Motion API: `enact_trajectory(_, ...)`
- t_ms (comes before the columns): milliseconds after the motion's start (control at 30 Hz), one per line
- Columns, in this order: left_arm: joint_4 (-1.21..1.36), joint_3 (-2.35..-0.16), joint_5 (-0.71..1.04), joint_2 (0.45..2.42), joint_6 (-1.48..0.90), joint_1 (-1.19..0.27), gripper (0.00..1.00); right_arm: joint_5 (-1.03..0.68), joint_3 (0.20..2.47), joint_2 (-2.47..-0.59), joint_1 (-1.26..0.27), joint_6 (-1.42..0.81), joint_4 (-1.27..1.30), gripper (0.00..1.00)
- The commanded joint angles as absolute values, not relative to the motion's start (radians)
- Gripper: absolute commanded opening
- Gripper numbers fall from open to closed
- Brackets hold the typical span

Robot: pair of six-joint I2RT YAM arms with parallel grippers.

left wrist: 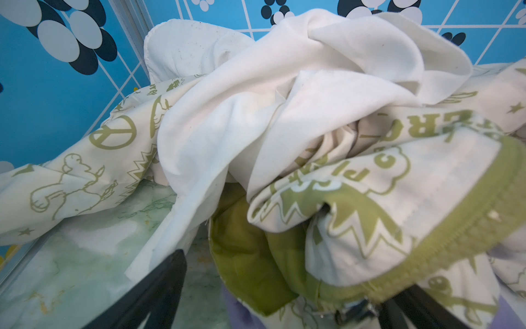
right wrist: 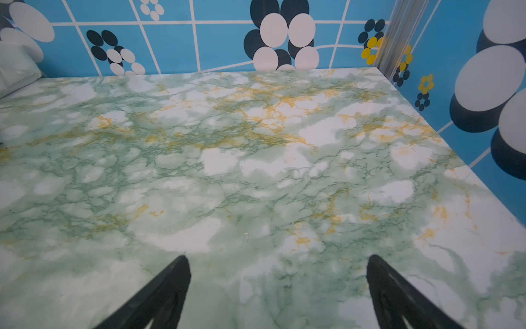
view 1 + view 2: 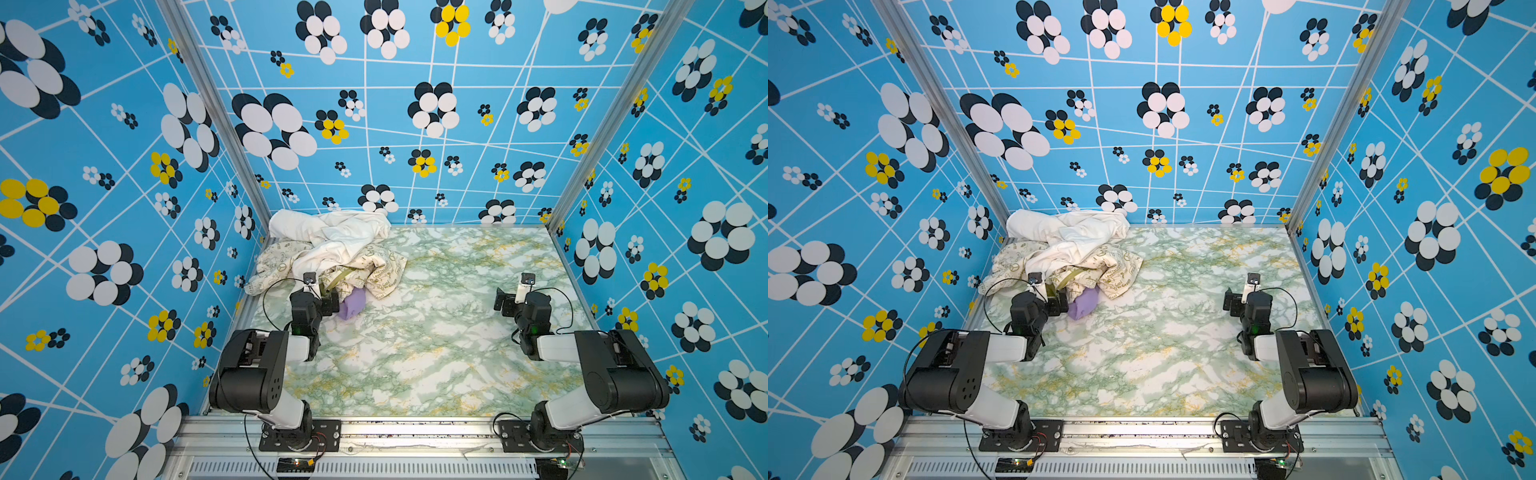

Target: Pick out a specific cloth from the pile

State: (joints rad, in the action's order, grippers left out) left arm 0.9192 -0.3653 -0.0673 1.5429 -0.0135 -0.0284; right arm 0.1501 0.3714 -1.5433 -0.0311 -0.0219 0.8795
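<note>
Blue flower-print walls (image 3: 415, 137), green-and-white marbled surface (image 3: 436, 332).

Left pincer (image 3: 332, 302): jaws wide apart, nothing clamped, nosed into the near edge of the pile of pale fabrics (image 3: 328, 253), left of centre in both top views. In the left wrist view one finger (image 1: 162, 290) is over bare surface. The other is mostly hidden under the olive-green ribbed hem (image 1: 455, 245) of the cream cloth printed with olive peace signs (image 1: 111, 136). That hem lies right across the gap.

Target is the small plain lavender-purple soft cloth (image 3: 353, 308). It pokes out from under the cream cloth, just right of the pincer. The wrist view shows only slivers of it at the bottom edge.

Risks as I read it:
- Close here and it likely bites the cream hem, or both layers, not the lavender alone.
- The lavender looks partly pinned, so a pull may drag the heap, with the plain white cloth (image 3: 332, 232) on top coming along.
- A thin pinch on loose fabric may slip.
- Right pincer (image 2: 278, 257) is also apart and empty, over bare surface at right, well apart from the pile, so nothing holds the heap down.
</note>
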Motion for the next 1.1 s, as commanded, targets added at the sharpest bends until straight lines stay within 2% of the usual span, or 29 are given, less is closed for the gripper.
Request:
enact_trajectory(0, 0.921, -0.370, -0.071, 1.518, -0.014, -0.032, 0.99, 0.156, 0.384, -1.530, -0.025, -0.022, 0.898, 0.99)
enact_trajectory(133, 0.781, -0.365, -0.064, 1.364, -0.003, -0.034, 0.99, 0.173, 0.385, -1.410, -0.026, -0.032, 0.777, 0.99)
enact_trajectory(367, 0.435, -0.350, -0.152, 0.988, -0.036, -0.045, 0.99, 0.230, 0.405, -1.149, -0.026, -0.110, 0.476, 0.99)
enact_trajectory(600, 0.081, -0.408, -0.155, 0.673, -0.243, -0.045, 0.99, 0.129, 0.432, -0.957, -0.026, -0.186, 0.308, 0.99)
enact_trajectory(800, -0.047, -0.404, -0.130, 0.584, -0.473, -0.046, 0.99, 0.010, 0.463, -0.895, -0.027, -0.205, 0.218, 0.99)
enact_trajectory(1067, -0.114, -0.399, 0.009, 0.665, -0.690, -0.046, 0.99, -0.062, 0.466, -0.877, -0.028, -0.204, 0.179, 0.99)
